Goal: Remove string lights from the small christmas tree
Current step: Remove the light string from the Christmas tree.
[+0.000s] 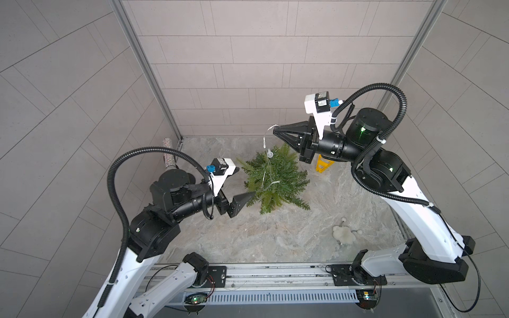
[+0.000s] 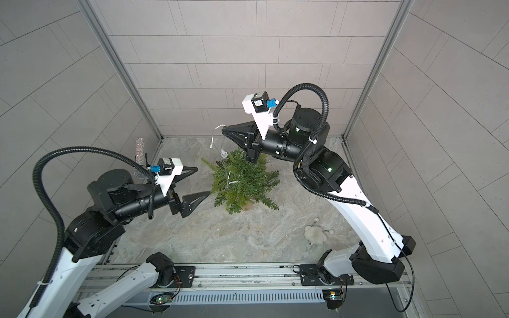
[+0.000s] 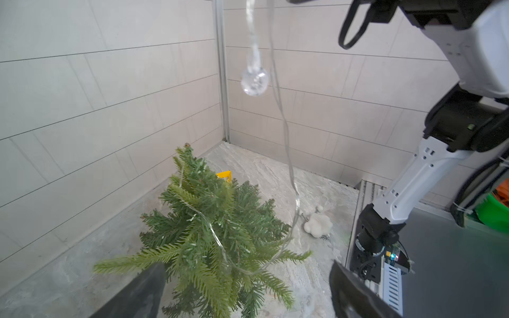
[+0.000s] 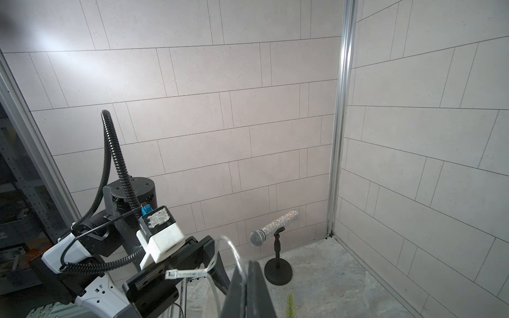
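— Jaws?
— Right gripper is pinched on the thin whitish-silver string lights with clear round bulbs. Left gripper gapes wide, just beside the small green needle-branched christmas tree.
— The wire?
— It hangs down from the right gripper and drapes across the tree's branches.

small christmas tree — dense green needles; string lights, clear bulbs on whitish-silver wire; counter, grey-beige marbled veining; triangle, yellow; pom-pom, off-white; microphone, silver glitter — its stand black; walls, pale grey with staggered tile lines.
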`<state>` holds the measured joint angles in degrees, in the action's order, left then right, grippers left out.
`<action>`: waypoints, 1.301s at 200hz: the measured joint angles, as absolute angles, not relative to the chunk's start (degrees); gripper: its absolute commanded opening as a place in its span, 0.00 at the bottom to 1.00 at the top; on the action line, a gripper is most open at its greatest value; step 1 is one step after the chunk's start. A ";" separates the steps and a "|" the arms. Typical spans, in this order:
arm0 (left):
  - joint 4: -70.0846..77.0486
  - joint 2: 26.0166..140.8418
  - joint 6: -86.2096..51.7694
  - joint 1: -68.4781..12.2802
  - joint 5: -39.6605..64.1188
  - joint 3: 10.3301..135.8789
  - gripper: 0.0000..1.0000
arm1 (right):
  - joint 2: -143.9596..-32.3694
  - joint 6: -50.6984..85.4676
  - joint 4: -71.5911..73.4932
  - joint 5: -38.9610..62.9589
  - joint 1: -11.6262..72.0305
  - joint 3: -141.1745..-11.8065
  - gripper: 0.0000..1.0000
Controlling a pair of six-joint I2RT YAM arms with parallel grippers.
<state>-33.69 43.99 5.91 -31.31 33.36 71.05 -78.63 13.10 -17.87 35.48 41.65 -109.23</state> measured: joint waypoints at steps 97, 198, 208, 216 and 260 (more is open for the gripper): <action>-26.02 54.61 8.60 -35.66 45.04 70.48 0.78 | -78.72 13.21 -17.80 34.59 41.65 -109.23 0.00; -24.71 57.34 11.42 -37.17 43.42 69.87 0.38 | -79.42 13.13 -17.80 34.17 41.65 -109.27 0.00; -24.77 57.63 11.92 -37.17 43.27 69.67 0.29 | -79.42 13.13 -17.80 34.15 41.65 -109.27 0.00; -24.88 57.78 12.36 -37.17 42.92 69.52 0.20 | -79.42 13.08 -17.80 34.09 41.65 -109.27 0.00; -26.04 56.36 13.63 -37.17 38.33 69.17 0.00 | -79.15 11.97 -18.79 33.08 41.65 -109.25 0.00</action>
